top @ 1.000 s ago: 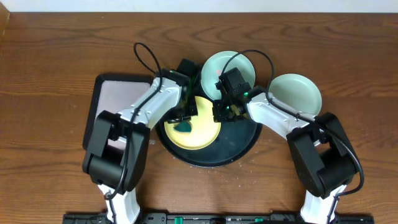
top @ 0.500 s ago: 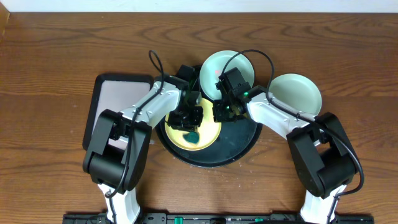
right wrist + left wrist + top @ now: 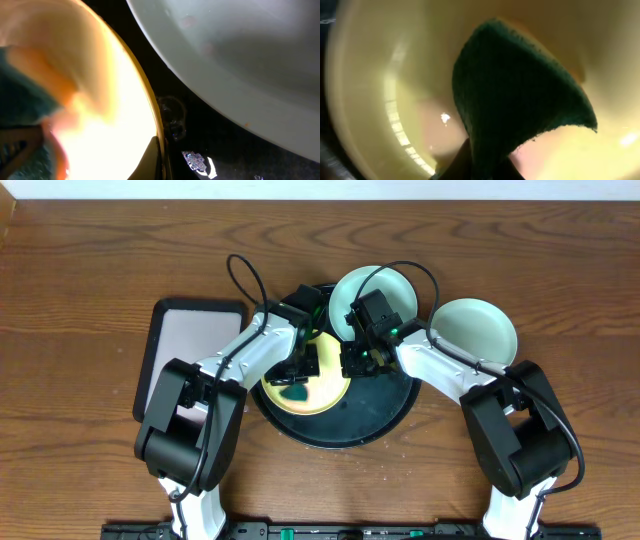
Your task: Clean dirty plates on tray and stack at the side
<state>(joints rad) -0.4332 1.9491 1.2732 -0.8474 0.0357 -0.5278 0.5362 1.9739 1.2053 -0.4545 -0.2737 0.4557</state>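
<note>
The pale yellow plate (image 3: 326,384) lies on the left part of the round black tray (image 3: 385,405). My left gripper (image 3: 300,373) is shut on a dark green sponge (image 3: 295,392) and presses it onto the yellow plate; the sponge (image 3: 520,95) fills the left wrist view over the plate (image 3: 385,100). My right gripper (image 3: 352,366) is shut on the yellow plate's right rim (image 3: 150,115). One mint-blue plate (image 3: 380,295) rests at the tray's far edge and shows in the right wrist view (image 3: 240,60). The other mint-blue plate (image 3: 478,330) sits on the table, right of the tray.
A rectangular black-rimmed tray with a pale pink inside (image 3: 185,345) lies left of the round tray, beside my left arm. Small crumbs and wet spots lie on the black tray floor (image 3: 197,161). The brown wooden table (image 3: 90,280) stretches all around.
The left gripper swept the sponge right and toward the front of the yellow plate, then back left. The right gripper stayed on the plate's rim.
</note>
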